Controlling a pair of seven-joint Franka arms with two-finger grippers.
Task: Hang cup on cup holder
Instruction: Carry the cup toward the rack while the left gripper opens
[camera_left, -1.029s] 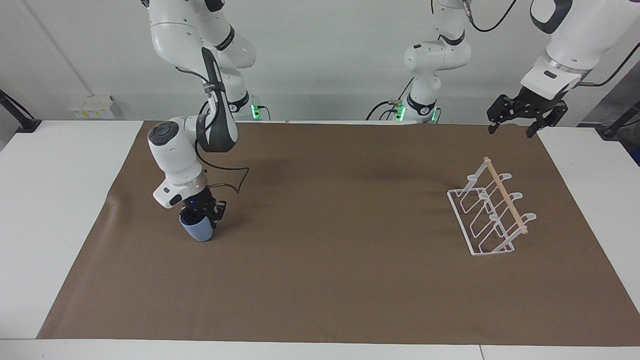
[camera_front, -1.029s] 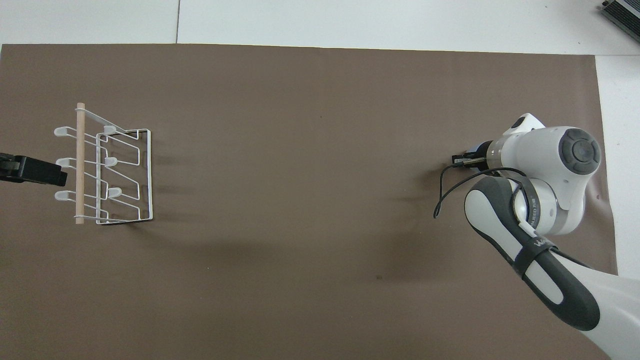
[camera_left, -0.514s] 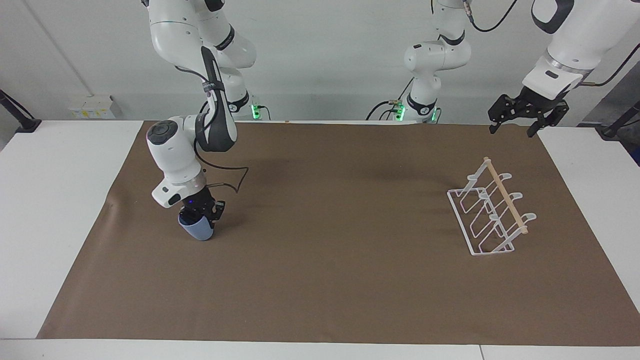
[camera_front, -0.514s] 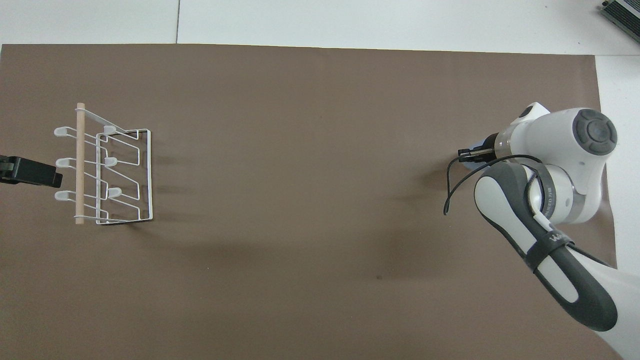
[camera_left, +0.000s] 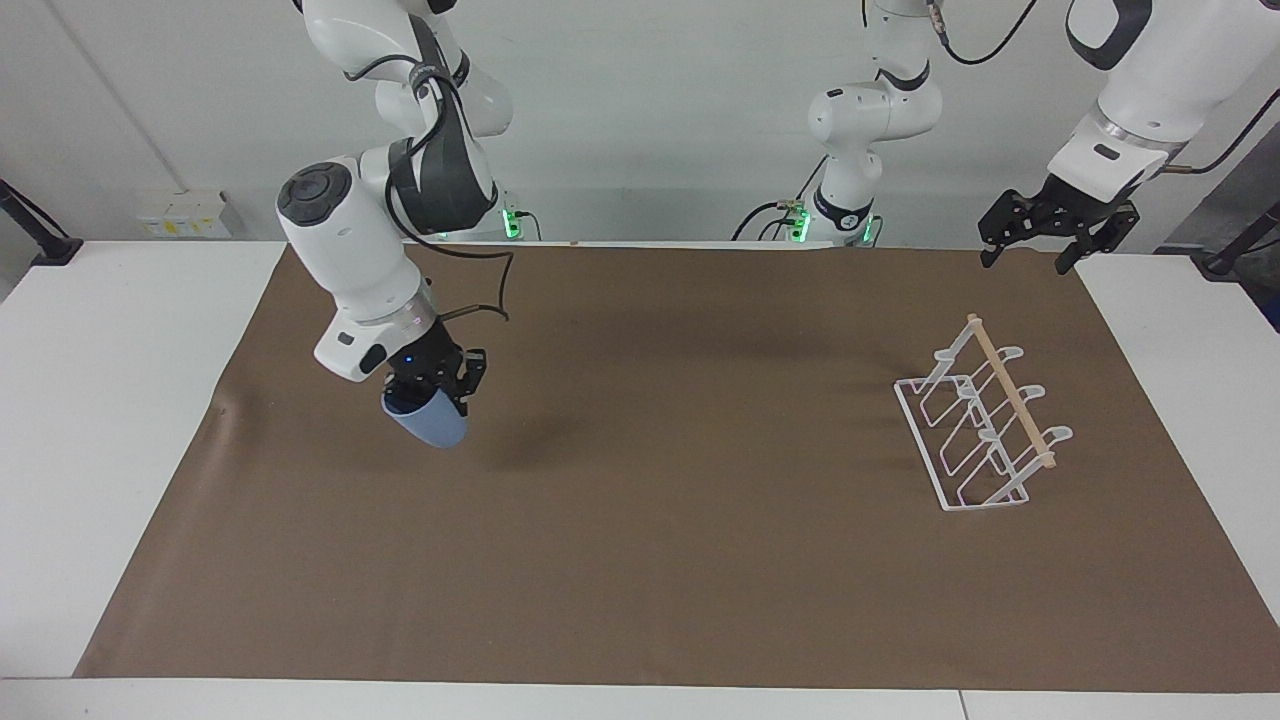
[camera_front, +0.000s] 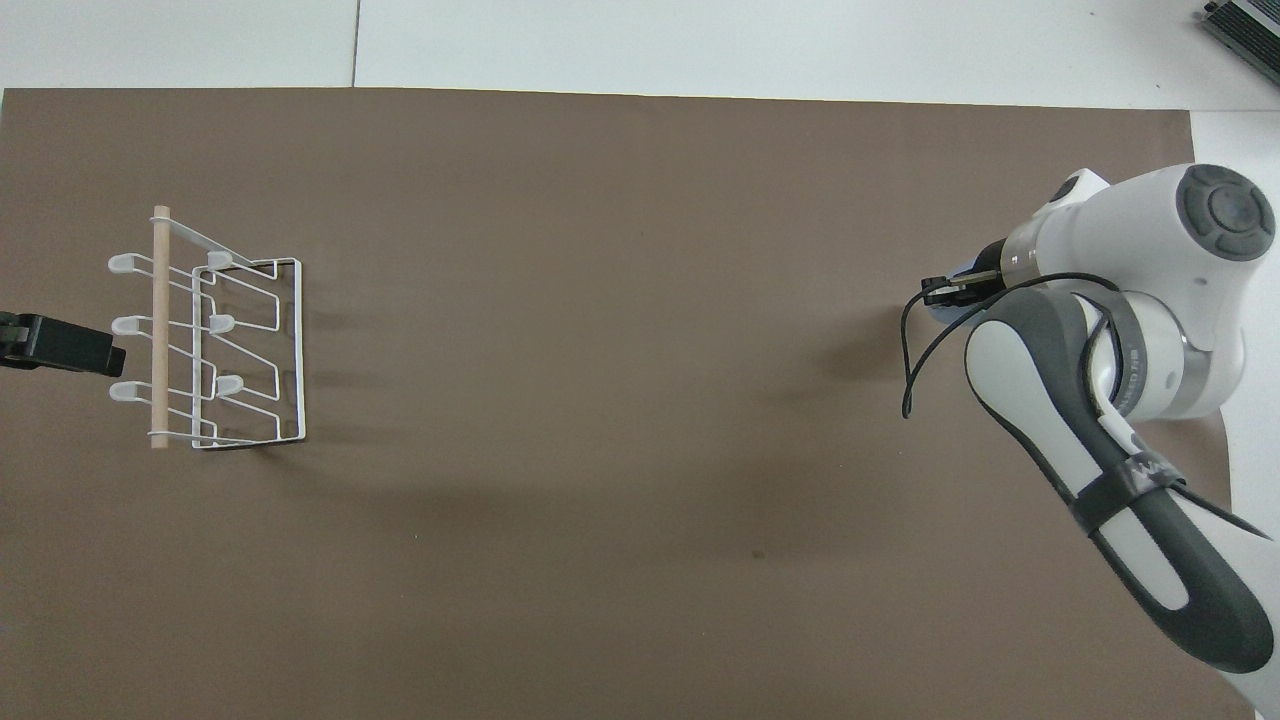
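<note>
The tabletop (camera_left: 120, 420) is white, and a large brown mat (camera_left: 680, 560) covers most of it, with a small ripple at its edge toward the right arm's end.

The right arm (camera_left: 350, 240) reaches out from its base and bends down over the mat at its own end of the tabletop. The left arm (camera_left: 1150, 80) waits up high at the other end.

The cup holder (camera_left: 985, 420) stands on the mat toward the left arm's end: a white wire rack with slanted looped prongs and a light wooden rod (camera_left: 1010, 392) along its top. No cup hangs on it.

The right claw (camera_left: 432, 388) is clenched on the rim of the cup (camera_left: 430, 424), one finger inside the mouth and one outside. The light-blue cup is in the air over the mat, tilted, with its base pointing down and toward the middle of the tabletop; its shadow lies on the mat beside it. It is well apart from the cup holder.

The left claw (camera_left: 1030, 245) hangs released, fingers spread, over the left arm's end of the mat, above and clear of the cup holder.
</note>
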